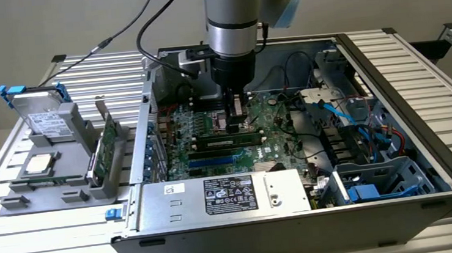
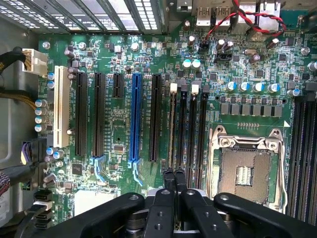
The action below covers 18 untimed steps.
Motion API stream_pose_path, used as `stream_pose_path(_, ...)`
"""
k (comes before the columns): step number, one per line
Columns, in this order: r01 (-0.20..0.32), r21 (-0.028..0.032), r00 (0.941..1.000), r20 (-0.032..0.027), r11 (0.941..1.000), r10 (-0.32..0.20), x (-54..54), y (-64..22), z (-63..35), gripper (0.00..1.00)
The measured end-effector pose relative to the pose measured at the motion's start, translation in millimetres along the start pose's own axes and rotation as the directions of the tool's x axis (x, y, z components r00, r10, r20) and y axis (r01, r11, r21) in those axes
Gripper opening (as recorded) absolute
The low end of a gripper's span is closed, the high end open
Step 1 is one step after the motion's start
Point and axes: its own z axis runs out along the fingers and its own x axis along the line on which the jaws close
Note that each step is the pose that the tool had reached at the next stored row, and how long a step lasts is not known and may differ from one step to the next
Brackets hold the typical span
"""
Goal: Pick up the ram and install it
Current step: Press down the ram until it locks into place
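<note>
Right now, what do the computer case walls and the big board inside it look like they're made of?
The computer case looks like sheet metal, painted dark outside and bare grey inside: thin folded edges, dull sheen. The motherboard appears to be glossy green circuit-board laminate, showing fine traces, with black and blue slots that look like plastic. The shut gripper over it looks like matte black metal or plastic.

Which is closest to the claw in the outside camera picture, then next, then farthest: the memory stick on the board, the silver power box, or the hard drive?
From the claw:
1. Memory stick, on the motherboard just under it.
2. Silver power box, at the case's front.
3. Hard drive, outside the case, far on the exterior view's left.
</note>
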Motion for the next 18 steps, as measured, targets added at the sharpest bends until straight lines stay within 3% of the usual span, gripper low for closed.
stream_pose_path(6, 0.000, 0.0000, 1.0000, -0.0001, 1.0000, 0.000, -0.1, 0.0, 0.7, 0.10)
stream_pose_path(18, 0.000, -0.0003, 1.0000, -0.0005, 1.0000, 0.000, -1.5, -0.3, 16.0, 0.10)
